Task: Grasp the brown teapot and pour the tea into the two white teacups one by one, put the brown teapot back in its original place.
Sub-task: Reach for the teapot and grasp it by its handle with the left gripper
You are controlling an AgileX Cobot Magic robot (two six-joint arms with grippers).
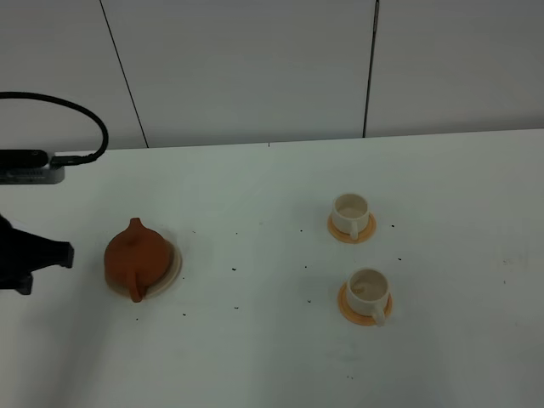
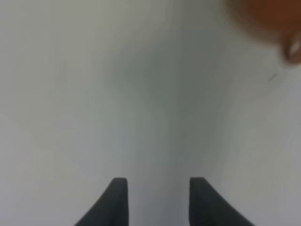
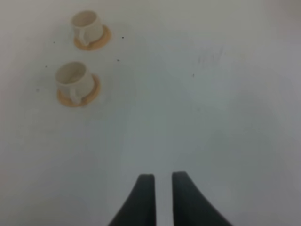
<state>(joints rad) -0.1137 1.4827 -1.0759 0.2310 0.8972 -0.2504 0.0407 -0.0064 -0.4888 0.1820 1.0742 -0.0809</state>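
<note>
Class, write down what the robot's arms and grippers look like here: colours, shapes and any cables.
The left gripper and the right gripper look alike: two matte black fingers tapering to blunt tips. The high view shows only the left arm, a black blocky shape, with a dark grey box above it and a black cable looping from that. No markings show.

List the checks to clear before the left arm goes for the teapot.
1. brown teapot upright on the beige plate: ok.
2. left end effector open, nothing between its jaws: ok.
3. left end effector at the teapot: not ok, it is apart from it.
4. far teacup and near teacup upright on the orange saucers: ok.
5. Both cups free of tea: ok, no dark liquid shows.
6. right end effector away from the cups: ok.
</note>
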